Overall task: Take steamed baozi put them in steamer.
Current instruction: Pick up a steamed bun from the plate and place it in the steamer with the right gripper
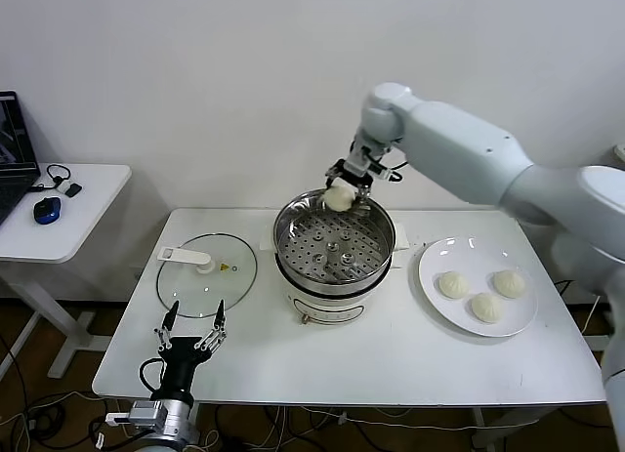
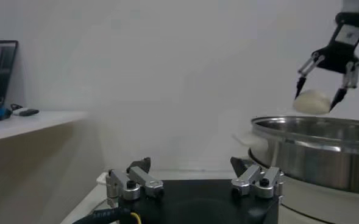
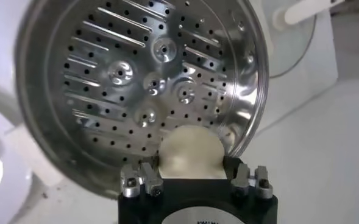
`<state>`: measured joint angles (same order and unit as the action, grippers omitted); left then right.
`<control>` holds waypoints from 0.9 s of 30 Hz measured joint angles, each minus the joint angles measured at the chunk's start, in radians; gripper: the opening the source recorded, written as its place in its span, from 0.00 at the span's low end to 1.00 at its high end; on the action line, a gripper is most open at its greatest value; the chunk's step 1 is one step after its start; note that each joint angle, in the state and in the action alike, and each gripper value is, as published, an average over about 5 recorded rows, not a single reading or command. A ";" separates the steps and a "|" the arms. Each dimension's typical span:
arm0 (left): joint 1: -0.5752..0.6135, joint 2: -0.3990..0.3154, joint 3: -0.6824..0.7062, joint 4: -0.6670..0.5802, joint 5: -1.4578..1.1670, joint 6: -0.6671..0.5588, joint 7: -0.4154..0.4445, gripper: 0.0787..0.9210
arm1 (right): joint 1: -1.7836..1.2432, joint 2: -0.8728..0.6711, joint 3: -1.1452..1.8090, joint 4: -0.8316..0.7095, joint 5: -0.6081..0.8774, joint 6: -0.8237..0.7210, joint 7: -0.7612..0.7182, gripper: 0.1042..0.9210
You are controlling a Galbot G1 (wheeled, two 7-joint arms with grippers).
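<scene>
My right gripper (image 1: 341,197) is shut on a cream-white baozi (image 1: 338,198) and holds it above the far rim of the shiny steel steamer (image 1: 293,220). In the right wrist view the baozi (image 3: 189,152) sits between the fingers over the steamer's edge, with the perforated bottom (image 3: 144,79) bare. The left wrist view shows the same baozi (image 2: 313,101) in the right gripper above the steamer's rim (image 2: 316,124). Three more baozi (image 1: 485,306) lie on the white plate (image 1: 439,258) to the right. My left gripper (image 1: 193,329) is open and empty near the table's front left edge.
The glass lid (image 1: 232,273) with a white handle lies flat left of the steamer. A side table (image 1: 88,193) at far left holds a laptop, a mouse and small items. The wall stands close behind the steamer.
</scene>
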<state>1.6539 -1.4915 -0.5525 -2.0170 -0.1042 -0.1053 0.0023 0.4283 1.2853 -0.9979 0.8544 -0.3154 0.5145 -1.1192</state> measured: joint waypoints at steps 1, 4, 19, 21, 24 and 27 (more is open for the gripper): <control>0.001 0.000 0.000 -0.002 -0.001 0.001 0.000 0.88 | -0.007 0.008 0.005 -0.007 -0.015 0.009 0.002 0.71; 0.005 0.000 0.000 -0.006 -0.004 0.003 0.000 0.88 | -0.025 0.026 0.018 -0.022 -0.054 0.031 0.005 0.71; 0.011 0.000 0.003 -0.013 -0.010 0.009 -0.003 0.88 | -0.095 0.066 0.066 -0.070 -0.171 0.092 0.017 0.71; 0.011 -0.001 0.004 -0.013 -0.010 0.010 -0.004 0.88 | -0.103 0.072 0.073 -0.077 -0.185 0.100 0.020 0.71; 0.011 -0.002 0.006 -0.014 -0.010 0.010 -0.004 0.88 | -0.113 0.082 0.085 -0.088 -0.207 0.110 0.025 0.71; 0.011 -0.002 0.006 -0.013 -0.010 0.010 -0.004 0.88 | -0.123 0.089 0.098 -0.100 -0.229 0.120 0.030 0.71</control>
<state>1.6649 -1.4937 -0.5463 -2.0302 -0.1143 -0.0952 -0.0018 0.3058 1.3743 -0.9000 0.7542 -0.5446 0.6342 -1.0893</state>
